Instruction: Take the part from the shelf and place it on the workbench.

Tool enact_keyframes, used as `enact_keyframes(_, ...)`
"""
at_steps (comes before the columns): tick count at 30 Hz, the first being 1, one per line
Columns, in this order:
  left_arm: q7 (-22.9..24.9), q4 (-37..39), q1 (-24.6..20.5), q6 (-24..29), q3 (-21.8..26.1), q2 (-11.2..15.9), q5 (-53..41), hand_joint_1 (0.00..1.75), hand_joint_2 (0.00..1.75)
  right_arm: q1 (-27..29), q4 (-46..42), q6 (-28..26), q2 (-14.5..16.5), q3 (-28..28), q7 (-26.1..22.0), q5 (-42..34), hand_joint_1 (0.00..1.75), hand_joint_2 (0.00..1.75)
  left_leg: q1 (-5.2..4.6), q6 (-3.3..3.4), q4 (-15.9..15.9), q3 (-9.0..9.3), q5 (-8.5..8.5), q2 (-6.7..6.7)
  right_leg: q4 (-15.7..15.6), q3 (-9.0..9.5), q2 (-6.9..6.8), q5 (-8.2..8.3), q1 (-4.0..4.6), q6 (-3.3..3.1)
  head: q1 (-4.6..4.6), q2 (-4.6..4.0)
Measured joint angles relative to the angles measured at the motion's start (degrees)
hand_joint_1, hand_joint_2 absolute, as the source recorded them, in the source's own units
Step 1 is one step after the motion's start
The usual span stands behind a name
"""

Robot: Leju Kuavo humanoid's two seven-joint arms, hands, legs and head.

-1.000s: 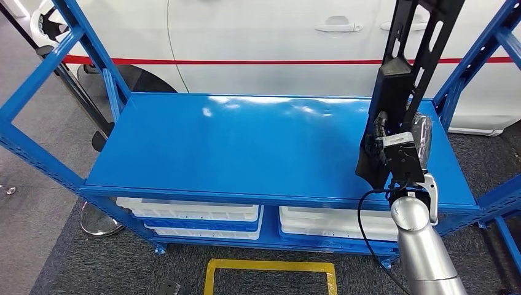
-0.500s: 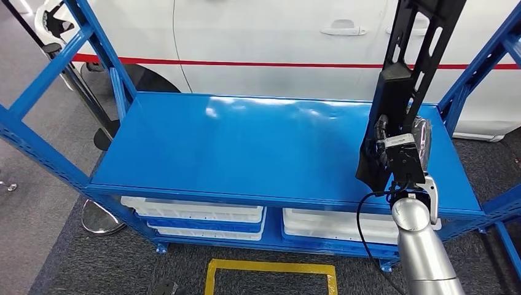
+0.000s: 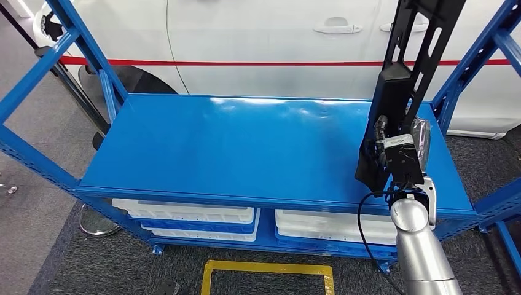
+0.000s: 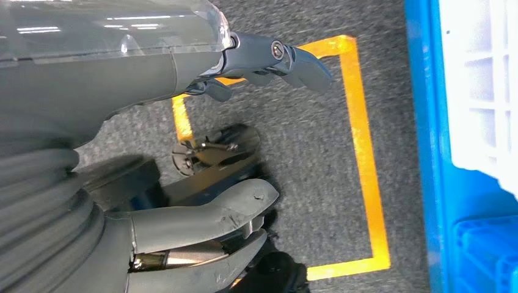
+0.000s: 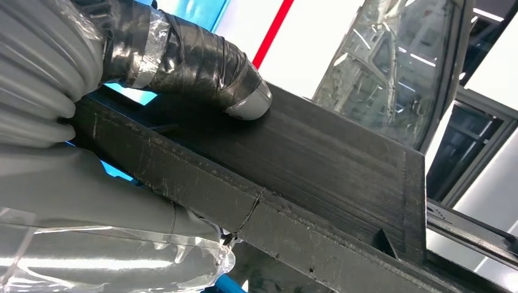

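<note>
Seen from the head: right hand (image 3: 402,153) wrapped around a long black part (image 3: 410,67), held upright above the right end of a blue shelf (image 3: 246,147). Part slotted along its upper length, running past the top of the picture. In the right wrist view, taped thumb (image 5: 201,67) pressed on the part's flat face, pale fingers (image 5: 110,195) clamped beneath it. Left hand (image 4: 201,159) hanging low, holding nothing, thumb and fingers apart, over dark carpet with a yellow taped outline (image 4: 360,152).

Around the shelf: blue uprights (image 3: 80,43) at both ends, the right one just beside the part. Behind it, close up, a white car (image 3: 276,43) with a red stripe and two door handles. Under the shelf top, white trays (image 3: 190,215) stacked in two piles. On the floor in front, the yellow outline (image 3: 267,273); at far left, a round metal base (image 3: 95,224).
</note>
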Motion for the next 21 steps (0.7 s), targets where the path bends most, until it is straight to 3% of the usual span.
enact_keyframes(1,-0.34,0.00,-0.03,-0.09,-0.01,0.03,-0.01,0.00,1.75,0.08,0.01,0.13,0.07,0.00,-0.13,-0.30,1.75,1.75,-0.38,0.44,-2.64,1.23,0.77,-0.03,-0.22,0.05,-0.01,0.09,-0.10,0.14,-0.01,0.00)
enact_keyframes(3,-0.65,0.00,-0.01,-0.14,-0.05,0.09,-0.07,0.00,1.75,0.37,0.04,0.48,0.22,0.01,-0.31,-0.85,1.75,1.75,-0.82,0.88,-4.43,2.05,0.96,-0.07,-0.79,0.13,-0.03,0.41,-0.33,0.63,-0.01,0.00)
enact_keyframes(6,-0.69,-0.01,0.04,-0.15,-0.21,0.04,-0.20,0.00,1.75,0.57,0.04,0.72,0.44,0.01,-0.43,-1.06,1.75,1.75,-0.58,1.09,-6.86,3.14,2.14,0.07,-0.68,0.18,-0.16,-0.10,-0.31,1.24,0.01,0.00)
enact_keyframes(9,-0.69,-0.02,-0.07,-0.18,-0.42,-0.02,-0.29,0.00,1.75,0.57,0.06,0.71,0.45,0.00,-0.51,-1.21,1.75,1.75,-0.32,1.29,-8.03,3.70,2.69,0.20,7.00,-3.30,-0.23,-4.62,-0.05,1.41,0.03,0.00)
enact_keyframes(11,-0.68,0.00,-0.01,-0.20,-0.47,-0.02,-0.36,0.00,1.75,0.85,0.16,0.71,0.45,0.00,-0.51,-1.32,1.75,1.75,-0.29,1.29,-7.71,3.58,2.56,0.20,11.61,-5.54,-0.26,-5.96,-0.08,1.72,0.02,0.00)
enact_keyframes(13,-0.66,0.00,0.10,-0.21,-0.52,-0.07,-0.45,0.00,1.75,0.96,0.26,0.71,0.45,0.00,-0.50,-1.38,1.75,1.75,-0.14,1.05,-6.93,3.33,2.31,0.17,9.25,-4.31,-0.35,-3.58,-0.25,2.08,0.02,0.00)
enact_keyframes(15,-0.62,0.00,0.11,-0.21,-0.55,-0.14,-0.56,0.00,1.75,0.85,0.31,0.71,0.46,0.01,-0.50,-1.38,1.75,1.75,-0.06,0.45,-5.45,2.72,1.70,0.09,2.88,-1.16,-0.44,-0.69,-0.38,2.24,0.03,0.00)
enact_keyframes(17,-0.55,0.00,0.07,-0.21,-0.56,-0.17,-0.62,0.00,1.75,0.82,0.30,0.72,0.50,0.02,-0.50,-1.39,1.75,1.75,-0.13,-0.14,-4.09,1.85,1.25,0.01,-0.07,0.03,-0.30,0.20,-0.24,1.71,0.01,0.00)
enact_keyframes(20,-0.39,0.00,0.17,-0.18,-0.59,-0.17,-0.63,0.00,1.75,0.90,0.30,0.82,0.60,0.02,-0.50,-1.40,1.75,1.75,-0.05,-0.75,-3.48,1.25,1.10,-0.03,0.03,-0.46,-0.16,0.65,-0.04,0.56,0.00,0.00)
enact_keyframes(21,-0.30,0.00,0.18,-0.16,-0.61,-0.17,-0.65,0.00,1.75,0.85,0.29,0.89,0.64,0.02,-0.51,-1.39,1.75,1.75,0.03,-1.07,-2.75,0.92,0.27,-0.01,-0.06,-0.59,-0.23,0.88,-0.08,0.20,0.00,0.00)
